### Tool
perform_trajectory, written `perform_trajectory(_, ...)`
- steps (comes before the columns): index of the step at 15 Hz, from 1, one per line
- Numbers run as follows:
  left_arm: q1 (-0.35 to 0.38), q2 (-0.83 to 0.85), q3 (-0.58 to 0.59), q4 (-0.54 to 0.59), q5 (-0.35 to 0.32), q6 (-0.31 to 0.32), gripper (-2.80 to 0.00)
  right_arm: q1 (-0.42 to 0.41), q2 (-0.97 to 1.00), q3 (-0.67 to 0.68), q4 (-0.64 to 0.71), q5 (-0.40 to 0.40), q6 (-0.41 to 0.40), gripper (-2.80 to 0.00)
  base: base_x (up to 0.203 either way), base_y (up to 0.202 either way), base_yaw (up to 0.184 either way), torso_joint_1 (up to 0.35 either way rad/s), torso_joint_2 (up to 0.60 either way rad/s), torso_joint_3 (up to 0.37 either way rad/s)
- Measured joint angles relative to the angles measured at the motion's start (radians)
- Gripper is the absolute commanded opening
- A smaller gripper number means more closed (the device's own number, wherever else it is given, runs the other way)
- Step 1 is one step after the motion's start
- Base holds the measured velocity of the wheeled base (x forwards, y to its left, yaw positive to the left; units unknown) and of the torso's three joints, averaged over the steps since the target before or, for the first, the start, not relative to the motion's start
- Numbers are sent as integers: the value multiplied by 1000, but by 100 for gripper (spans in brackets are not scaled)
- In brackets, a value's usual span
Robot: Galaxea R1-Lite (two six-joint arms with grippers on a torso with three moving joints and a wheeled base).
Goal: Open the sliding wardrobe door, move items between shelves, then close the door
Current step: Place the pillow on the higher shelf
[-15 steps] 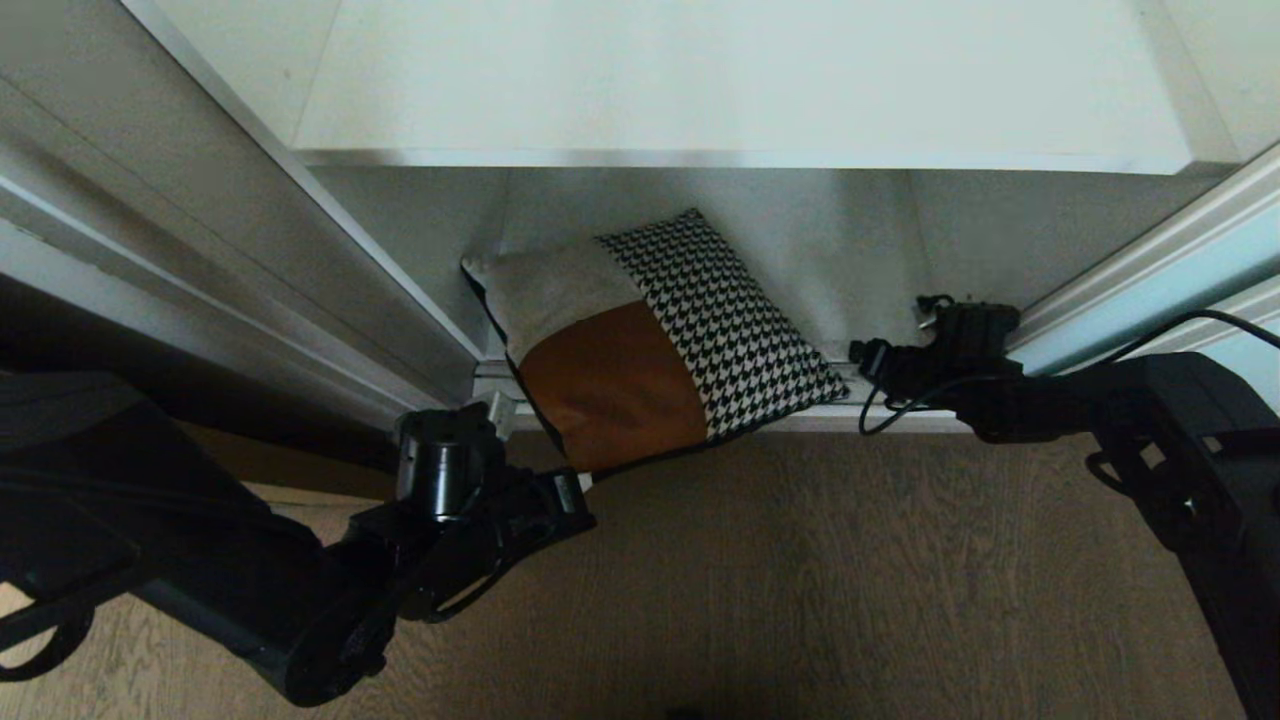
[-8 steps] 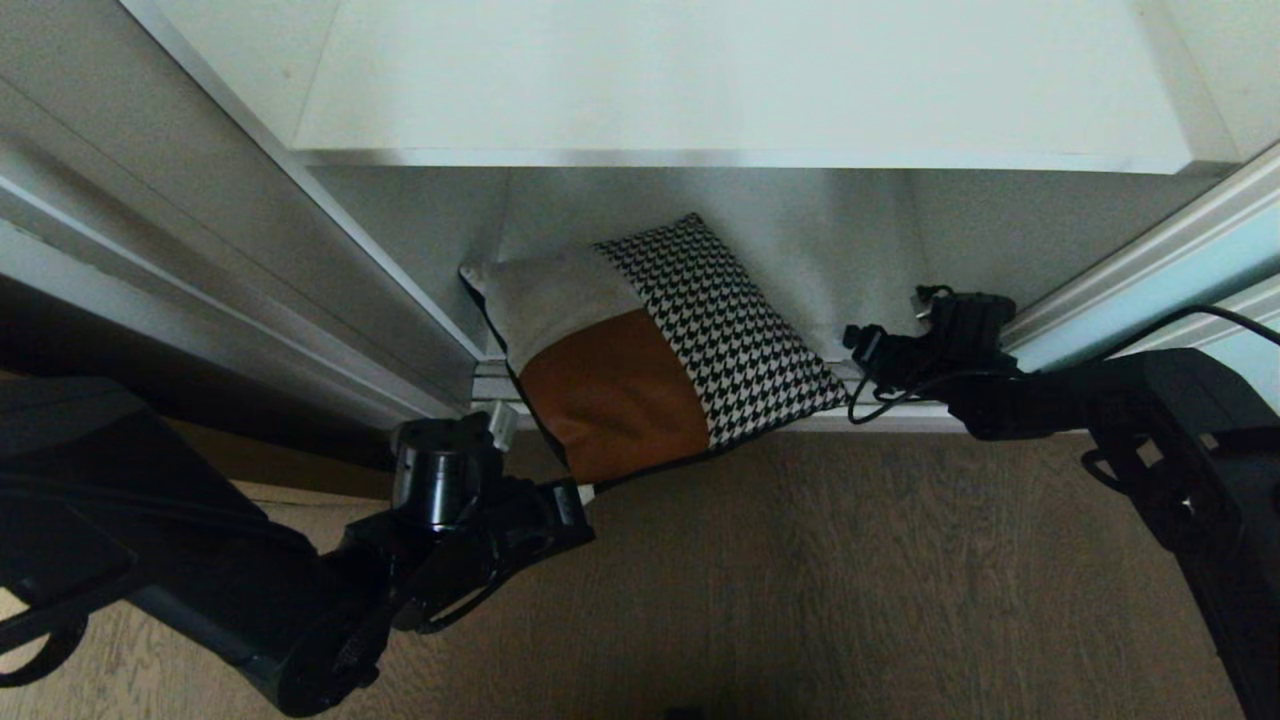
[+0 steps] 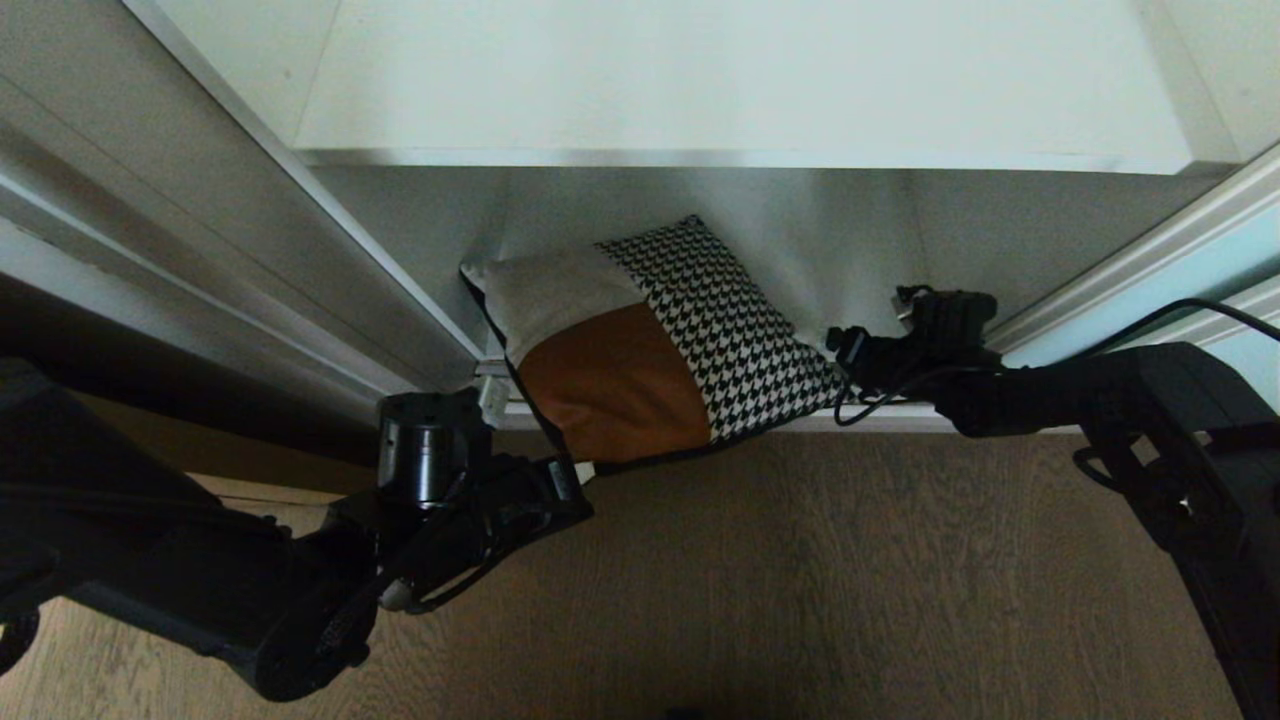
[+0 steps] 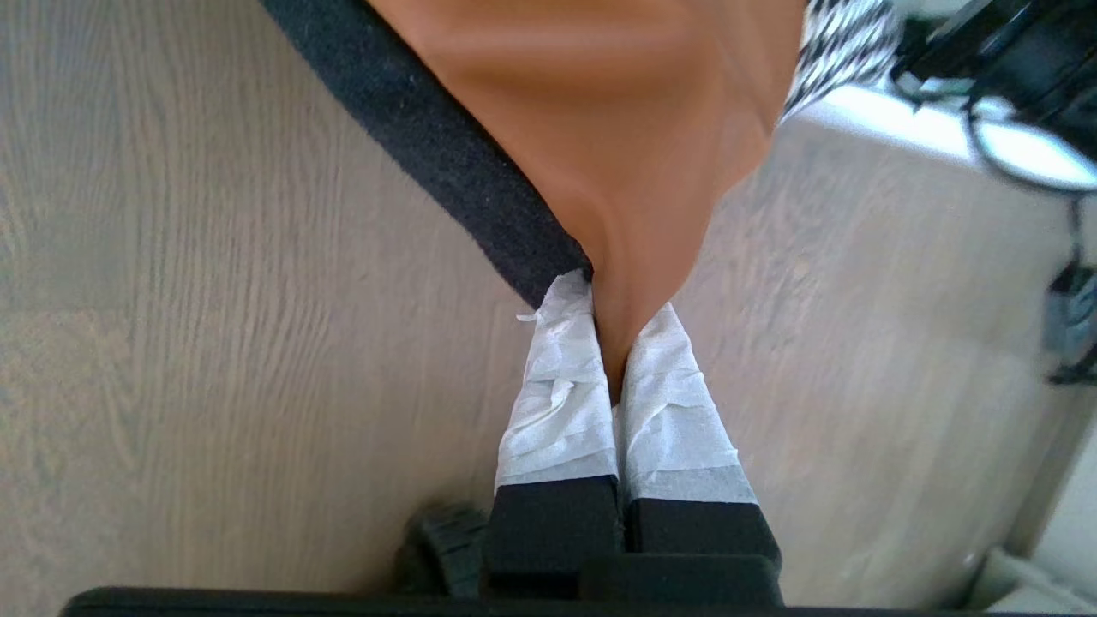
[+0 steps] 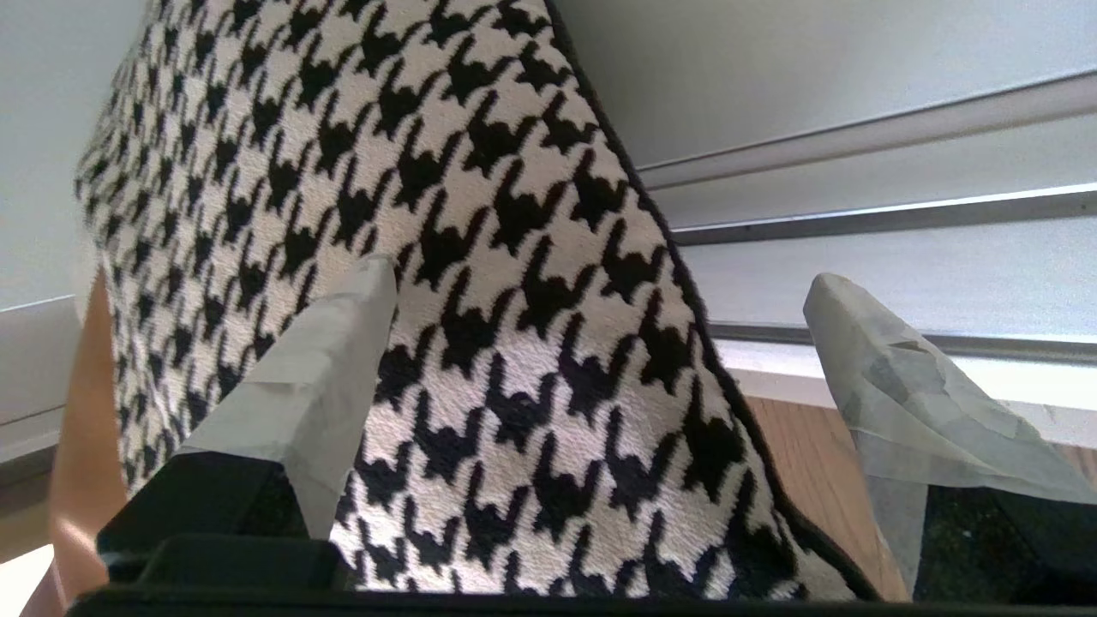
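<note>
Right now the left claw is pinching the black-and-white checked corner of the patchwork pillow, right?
Not quite. The left claw is shut on the rust-brown corner of the patchwork cushion, as the left wrist view shows. The houndstooth corner sits between the open right claw.

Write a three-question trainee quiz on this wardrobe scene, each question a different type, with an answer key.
1. True or false: the left gripper is shut on the cushion.
2. Multiple choice: which part of the cushion is pinched between the left gripper's taped fingers? A) houndstooth half B) rust-brown corner C) beige-grey patch
3. Fill in: the right gripper is ____, its fingertips straddling the cushion's houndstooth edge.

Key
1. True; the taped fingers clamp the fabric.
2. B
3. open; the cushion sits in the wardrobe's lower compartment, under the white shelf, and overhangs the wooden floor.
</note>
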Motion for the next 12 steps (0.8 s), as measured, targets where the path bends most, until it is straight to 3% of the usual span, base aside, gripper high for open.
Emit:
perform_trajectory(4,1,-13,-18,0,2,-3,-280,5,-38,64,7,19,48,0,0,0,0,0,0,0)
perform_trajectory(8,1,11,-19,-11,3,-11,-280,7,-102,173,5,128,55,0,0,0,0,0,0,0)
perform_trajectory(12,1,46,-22,-14,12,-13,-280,7,-121,218,13,141,54,0,0,0,0,0,0,0)
